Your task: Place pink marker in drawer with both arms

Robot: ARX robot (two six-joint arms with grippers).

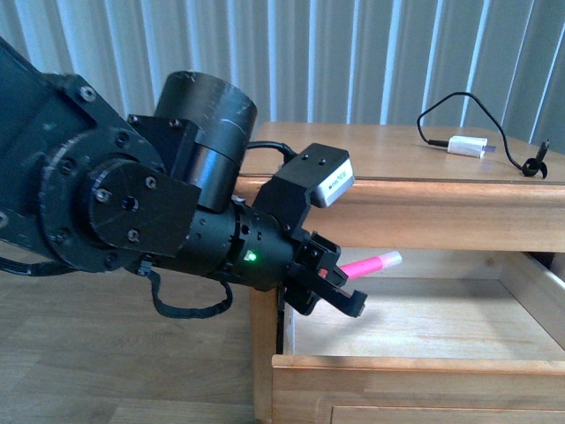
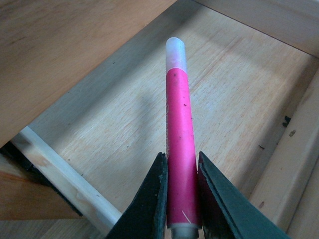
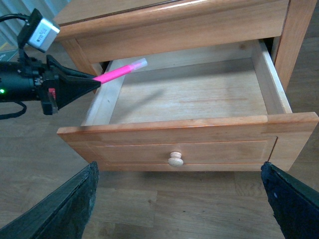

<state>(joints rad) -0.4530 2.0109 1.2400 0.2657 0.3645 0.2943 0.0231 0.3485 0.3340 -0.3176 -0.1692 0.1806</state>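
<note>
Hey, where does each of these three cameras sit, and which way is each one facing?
Front view: on the robot's body, facing the nightstand; shows the left arm, its left gripper holding the pink marker over the open drawer.
Left wrist view: on the left wrist, looking along the gripper's fingers into the drawer.
Right wrist view: before the drawer, facing its front and knob; right gripper spread open.
Shared: all three show marker and drawer.

My left arm (image 1: 106,194) is bulky matte black, its cylindrical joints dotted with small screws, a green light (image 1: 251,257) glowing near the wrist. A black cable (image 1: 190,305) loops beneath, a silver-white camera box (image 1: 334,181) sits on top, and the black claw (image 1: 346,284) tapers.
</note>
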